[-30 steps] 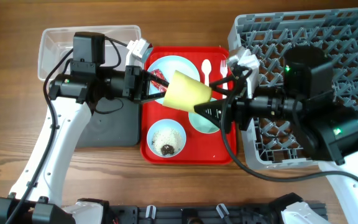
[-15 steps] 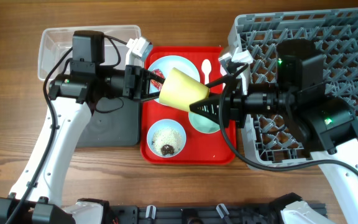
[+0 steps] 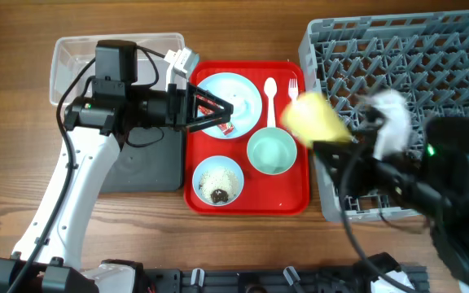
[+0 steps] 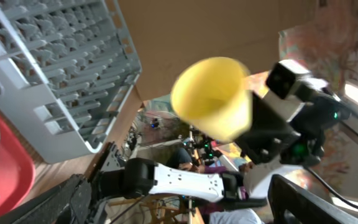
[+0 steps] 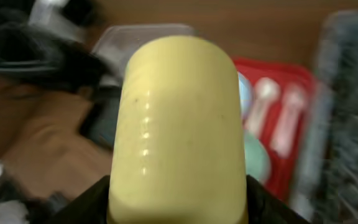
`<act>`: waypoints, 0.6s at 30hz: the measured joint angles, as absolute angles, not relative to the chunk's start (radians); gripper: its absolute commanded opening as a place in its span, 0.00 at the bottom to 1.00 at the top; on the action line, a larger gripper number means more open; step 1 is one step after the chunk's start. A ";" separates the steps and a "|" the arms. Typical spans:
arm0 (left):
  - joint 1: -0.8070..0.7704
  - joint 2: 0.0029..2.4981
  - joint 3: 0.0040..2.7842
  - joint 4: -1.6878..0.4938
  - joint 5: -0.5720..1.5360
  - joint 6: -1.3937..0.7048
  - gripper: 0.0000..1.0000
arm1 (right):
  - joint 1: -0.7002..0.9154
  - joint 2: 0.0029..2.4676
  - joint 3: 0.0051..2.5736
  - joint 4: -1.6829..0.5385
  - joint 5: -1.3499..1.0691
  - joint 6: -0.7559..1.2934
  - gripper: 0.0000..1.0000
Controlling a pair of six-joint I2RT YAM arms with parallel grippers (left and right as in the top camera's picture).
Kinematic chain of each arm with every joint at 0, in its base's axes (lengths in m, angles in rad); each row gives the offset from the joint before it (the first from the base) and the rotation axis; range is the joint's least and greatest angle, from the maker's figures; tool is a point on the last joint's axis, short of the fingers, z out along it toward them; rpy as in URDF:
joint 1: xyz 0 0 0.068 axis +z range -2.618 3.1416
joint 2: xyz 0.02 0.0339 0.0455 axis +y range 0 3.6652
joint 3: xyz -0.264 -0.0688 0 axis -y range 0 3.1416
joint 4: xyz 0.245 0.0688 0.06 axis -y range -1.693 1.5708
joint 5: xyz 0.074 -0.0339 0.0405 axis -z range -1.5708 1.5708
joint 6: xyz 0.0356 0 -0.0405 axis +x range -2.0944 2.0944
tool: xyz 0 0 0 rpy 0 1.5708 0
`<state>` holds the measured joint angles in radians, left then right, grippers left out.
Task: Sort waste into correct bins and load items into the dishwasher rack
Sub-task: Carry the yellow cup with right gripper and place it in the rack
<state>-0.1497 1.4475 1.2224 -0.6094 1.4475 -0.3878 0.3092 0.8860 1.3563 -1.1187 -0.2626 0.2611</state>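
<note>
A yellow cup (image 3: 314, 120) hangs above the gap between the red tray (image 3: 300, 199) and the grey dishwasher rack (image 3: 405, 65). My right gripper (image 3: 329, 137) is shut on its base, and both are blurred. The right wrist view shows the cup (image 5: 179, 118) filling the space between that gripper's (image 5: 179, 196) fingers. My left gripper (image 3: 220, 116) stands open over the pale blue plate (image 3: 238, 89), high above the red wrapper (image 3: 210, 103). In the left wrist view its black fingers (image 4: 64, 199) are wide apart with nothing between them, and the cup (image 4: 213, 96) floats ahead beside the rack (image 4: 61, 62).
On the red tray lie a white spoon (image 3: 270, 96) and fork (image 3: 292, 88), a mint bowl (image 3: 271, 152) and a small blue bowl (image 3: 218, 181) holding rice and dark bits. A clear tub (image 3: 72, 61) and a black tray (image 3: 141, 167) sit left of the tray.
My left gripper has opened and let go of the yellow cup. My right gripper has closed on the cup and swung it right, off the plate toward the rack.
</note>
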 measured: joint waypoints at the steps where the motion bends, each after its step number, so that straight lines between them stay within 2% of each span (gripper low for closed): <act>1: -0.150 1.448 1.222 -0.609 1.439 -0.388 0.94 | 0.305 0.875 1.357 -1.153 -0.208 0.291 0.51; 10: -0.150 1.448 1.222 -0.609 1.405 -0.388 0.95 | 0.302 0.915 1.357 -1.401 0.099 0.510 0.51; 18: -0.150 1.448 1.222 -0.609 1.395 -0.388 0.95 | 0.297 1.095 1.356 -1.410 0.154 0.565 0.51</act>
<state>-0.1497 1.4475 1.2221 -0.6094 1.3952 -0.3878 0.2970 1.0954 1.3563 -1.4101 0.1535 0.5648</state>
